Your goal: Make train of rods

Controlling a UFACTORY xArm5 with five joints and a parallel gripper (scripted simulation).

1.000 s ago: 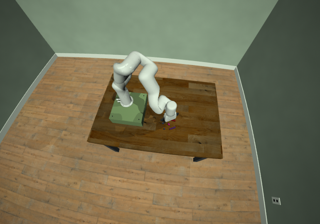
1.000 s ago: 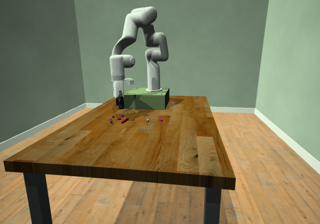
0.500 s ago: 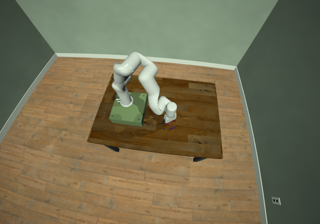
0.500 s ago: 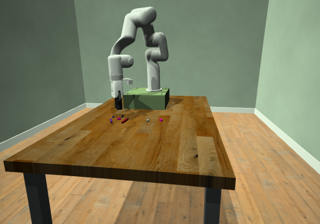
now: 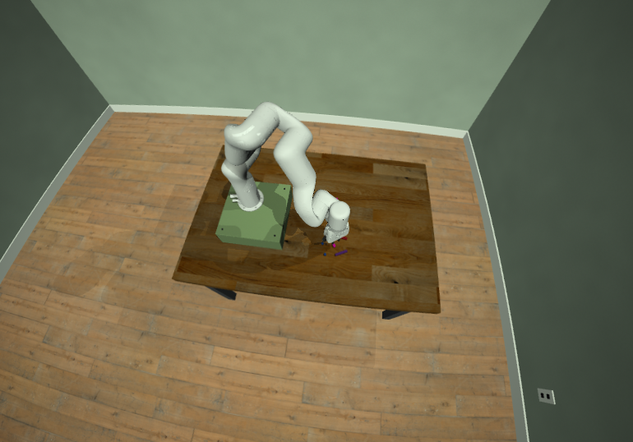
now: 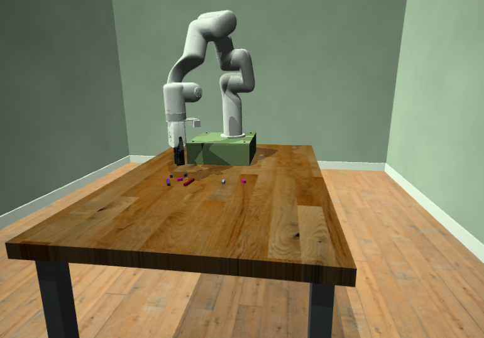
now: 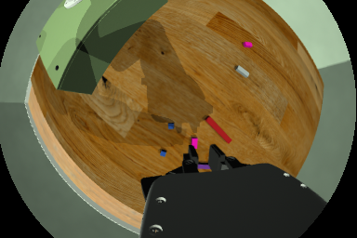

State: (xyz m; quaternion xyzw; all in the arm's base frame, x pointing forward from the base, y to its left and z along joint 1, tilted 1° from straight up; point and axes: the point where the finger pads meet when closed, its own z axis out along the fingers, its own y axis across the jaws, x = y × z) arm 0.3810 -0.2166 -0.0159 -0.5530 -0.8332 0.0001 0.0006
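Observation:
My gripper (image 6: pixel 179 164) (image 7: pixel 201 154) is partly open and empty, its fingers a small gap apart, above the table near the rod cluster. A magenta rod (image 5: pixel 334 246) (image 6: pixel 180 179) (image 7: pixel 194 142) lies by the left fingertip in the wrist view. A purple rod (image 5: pixel 340 252) (image 6: pixel 168 181) (image 7: pixel 204 166) shows between the fingers, below them and partly hidden. One blue rod (image 6: pixel 171 176) (image 7: pixel 163 152) and another blue rod (image 6: pixel 185 174) (image 7: pixel 171 125) lie apart. A red rod (image 6: pixel 188 181) (image 7: pixel 218 129) lies beyond the magenta one. A grey rod (image 6: pixel 223 181) (image 7: pixel 242 71) and a second magenta rod (image 6: pixel 242 180) (image 7: pixel 248 45) lie farther off.
The green base block (image 5: pixel 255 223) (image 6: pixel 219 153) (image 7: pixel 125 40) carries the arm and stands beside the work area. The wooden table (image 5: pixel 388 212) (image 6: pixel 219 225) bears all the rods. The arm's shadow falls on the table between the block and the cluster.

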